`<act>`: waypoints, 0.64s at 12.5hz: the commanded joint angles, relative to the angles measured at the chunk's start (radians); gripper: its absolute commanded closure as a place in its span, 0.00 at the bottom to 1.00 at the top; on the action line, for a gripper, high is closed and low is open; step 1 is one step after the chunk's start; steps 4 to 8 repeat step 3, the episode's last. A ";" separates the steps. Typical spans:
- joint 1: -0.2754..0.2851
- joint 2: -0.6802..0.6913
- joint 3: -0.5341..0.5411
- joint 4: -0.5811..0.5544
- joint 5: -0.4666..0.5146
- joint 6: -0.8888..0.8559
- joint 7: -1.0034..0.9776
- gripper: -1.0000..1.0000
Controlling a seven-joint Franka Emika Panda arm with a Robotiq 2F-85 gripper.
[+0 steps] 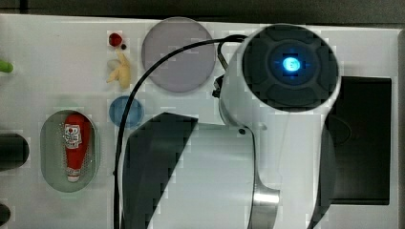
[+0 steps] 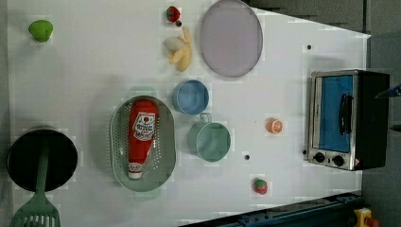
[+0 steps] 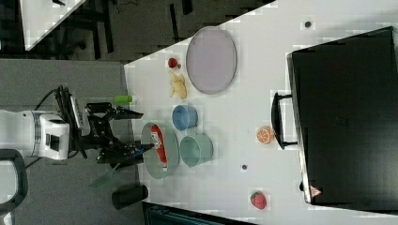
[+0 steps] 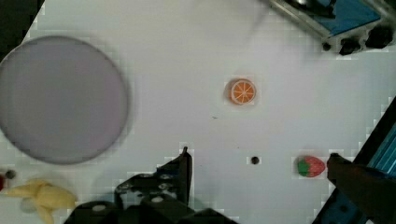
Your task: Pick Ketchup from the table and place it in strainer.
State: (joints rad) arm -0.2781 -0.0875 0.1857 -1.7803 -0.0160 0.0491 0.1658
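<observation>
Lying lengthwise inside the strainer (image 2: 168, 142), the Ketchup (image 2: 141, 134) is resting free while the gripper (image 3: 135, 132) is hanging spread and empty high above the table.

All four views look down on the white table (image 2: 94, 71).

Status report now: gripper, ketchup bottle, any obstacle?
Gripper open, holding nothing. Ketchup bottle lying inside strainer. Nothing in the way.

The arm (image 1: 286, 95) hides the top view's teal cup.
</observation>
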 commanded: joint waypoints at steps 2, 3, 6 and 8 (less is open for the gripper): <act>0.037 -0.010 0.021 0.031 0.010 -0.005 -0.042 0.00; 0.037 -0.008 0.019 0.030 0.010 -0.005 -0.042 0.00; 0.037 -0.008 0.019 0.030 0.010 -0.005 -0.042 0.00; 0.037 -0.008 0.019 0.030 0.010 -0.005 -0.042 0.00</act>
